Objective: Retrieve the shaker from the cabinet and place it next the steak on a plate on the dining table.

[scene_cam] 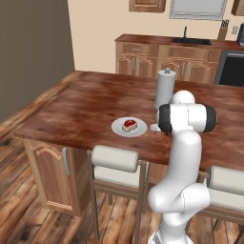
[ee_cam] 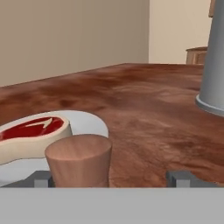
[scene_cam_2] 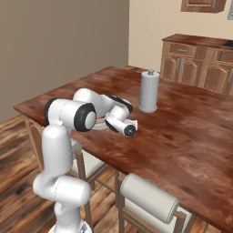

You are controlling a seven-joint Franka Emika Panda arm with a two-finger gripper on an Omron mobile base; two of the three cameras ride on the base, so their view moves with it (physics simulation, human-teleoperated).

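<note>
Two fingertips of your pincer (ee_cam: 113, 178) stand wide apart, gripping nothing; the shaker (ee_cam: 78, 160) stands between them on the surface (ee_cam: 144, 100), just beside the plate (ee_cam: 89, 124) with the steak (ee_cam: 33, 135); placing looks done; next, back straight out without tipping it.

You've got one shaker (ee_cam: 78, 159), one steak (scene_cam: 128, 125), one plate (scene_cam: 119, 129), one tall grey cylinder (scene_cam: 165, 89), one dining table (scene_cam: 86, 109) and two padded stools (scene_cam: 115, 159).

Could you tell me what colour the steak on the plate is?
Red with a pale cream edge; the steak shows best in the hand view.
</note>
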